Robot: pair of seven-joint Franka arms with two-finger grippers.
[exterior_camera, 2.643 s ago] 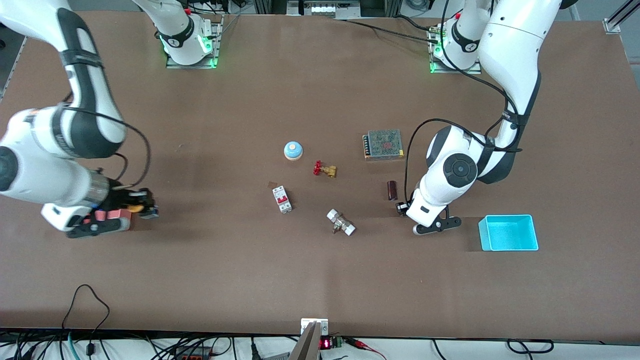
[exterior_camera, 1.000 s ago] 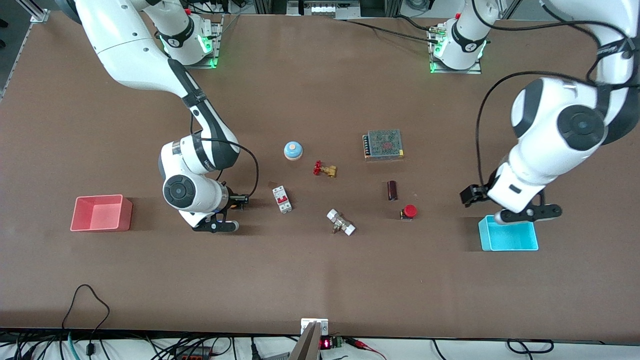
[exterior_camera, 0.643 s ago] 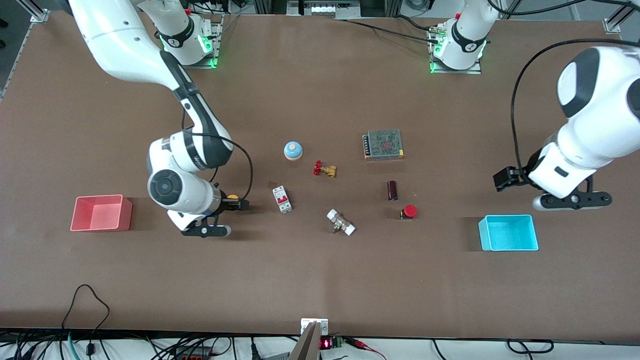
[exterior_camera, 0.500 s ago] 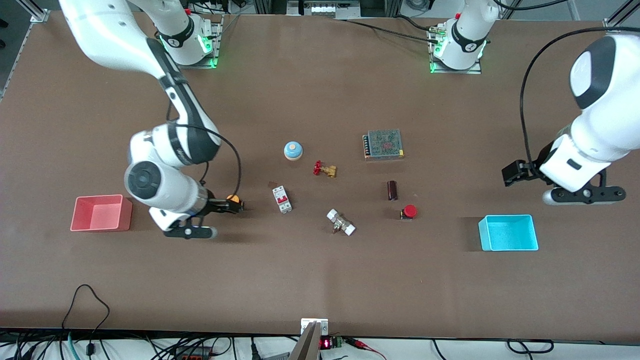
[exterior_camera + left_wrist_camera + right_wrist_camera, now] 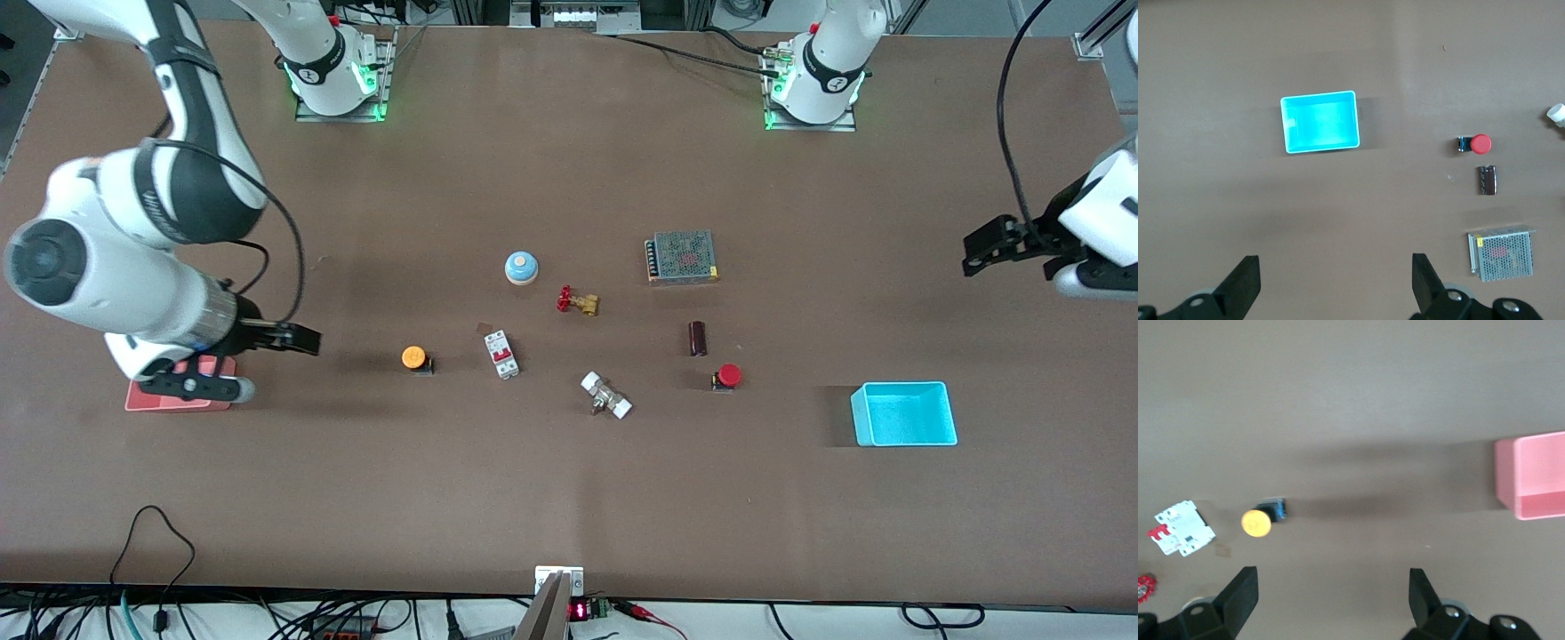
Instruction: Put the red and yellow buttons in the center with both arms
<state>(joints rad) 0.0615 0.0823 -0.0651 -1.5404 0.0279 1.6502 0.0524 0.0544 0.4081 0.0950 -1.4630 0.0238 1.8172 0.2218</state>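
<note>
The yellow button (image 5: 413,357) stands on the table beside the circuit breaker (image 5: 501,353), toward the right arm's end. The red button (image 5: 728,376) stands close to the dark cylinder (image 5: 698,338), a little nearer the front camera. My right gripper (image 5: 300,340) is open and empty, over bare table between the pink bin and the yellow button. Its wrist view shows the open gripper (image 5: 1331,587) and the yellow button (image 5: 1257,523). My left gripper (image 5: 981,252) is open and empty, over bare table at the left arm's end. Its wrist view shows the open gripper (image 5: 1335,273) and the red button (image 5: 1479,143).
A blue-domed bell (image 5: 521,267), a red-handled valve (image 5: 576,301), a white-ended fitting (image 5: 606,396) and a meshed power supply (image 5: 683,256) lie mid-table. A cyan bin (image 5: 859,414) sits toward the left arm's end. A pink bin (image 5: 142,402) sits partly under the right arm.
The right gripper let go of the yellow button on the table and drew back toward the pink bin. The left arm moved away from the red button, past the cyan bin.
</note>
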